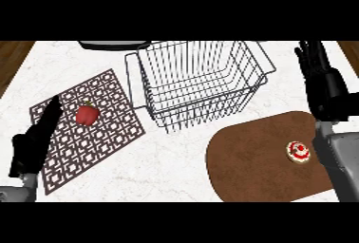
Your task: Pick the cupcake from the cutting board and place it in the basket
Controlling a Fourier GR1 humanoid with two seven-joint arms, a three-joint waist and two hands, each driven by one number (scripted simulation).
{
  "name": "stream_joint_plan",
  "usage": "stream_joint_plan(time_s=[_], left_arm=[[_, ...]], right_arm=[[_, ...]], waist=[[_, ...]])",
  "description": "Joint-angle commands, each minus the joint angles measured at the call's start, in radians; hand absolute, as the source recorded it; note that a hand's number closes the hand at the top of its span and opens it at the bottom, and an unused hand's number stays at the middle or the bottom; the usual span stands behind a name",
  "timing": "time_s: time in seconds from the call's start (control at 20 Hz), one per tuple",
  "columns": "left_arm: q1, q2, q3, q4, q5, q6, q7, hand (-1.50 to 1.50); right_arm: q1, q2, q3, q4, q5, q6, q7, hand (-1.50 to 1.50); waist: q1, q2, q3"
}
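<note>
White marbled counter, with brown wood floor showing past both far corners. At near right, a rounded brown cutting board carrying the cupcake close to its right edge, just beside the right forearm, untouched. Wire basket at far centre, apart from the board. At left, a patterned brown mat bearing a red pepper. Left hand over the mat's near-left edge, fingers straight. Right hand at far right, fingers straight, holding nothing.
</note>
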Motion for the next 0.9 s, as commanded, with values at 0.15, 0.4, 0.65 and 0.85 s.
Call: stream_joint_plan(time_s=[0.15, 0.4, 0.65, 0.85], left_arm=[[0.053, -0.096, -0.049, 0.066, 0.068, -0.039, 0.112, 0.00], [0.109, -0.123, -0.076, 0.110, 0.106, -0.075, 0.182, 0.00], [0.153, -0.116, -0.057, 0.054, 0.132, -0.065, 0.249, 0.00], [0.185, -0.144, -0.073, 0.062, 0.112, -0.058, 0.190, 0.00]], right_arm=[[-0.082, 0.043, 0.132, 0.017, -0.188, 0.369, 0.095, 1.50], [-0.009, 0.065, 0.364, -0.089, -0.274, 0.734, 0.070, 1.50], [0.130, -0.054, 0.453, -0.358, -0.071, 0.650, 0.110, -1.50], [-0.030, -0.221, 0.358, -0.397, 0.100, 0.626, 0.199, -1.50]], waist=[[0.034, -0.012, -0.004], [0.023, -0.019, -0.002], [-0.035, -0.040, -0.004], [-0.030, -0.042, -0.008]])
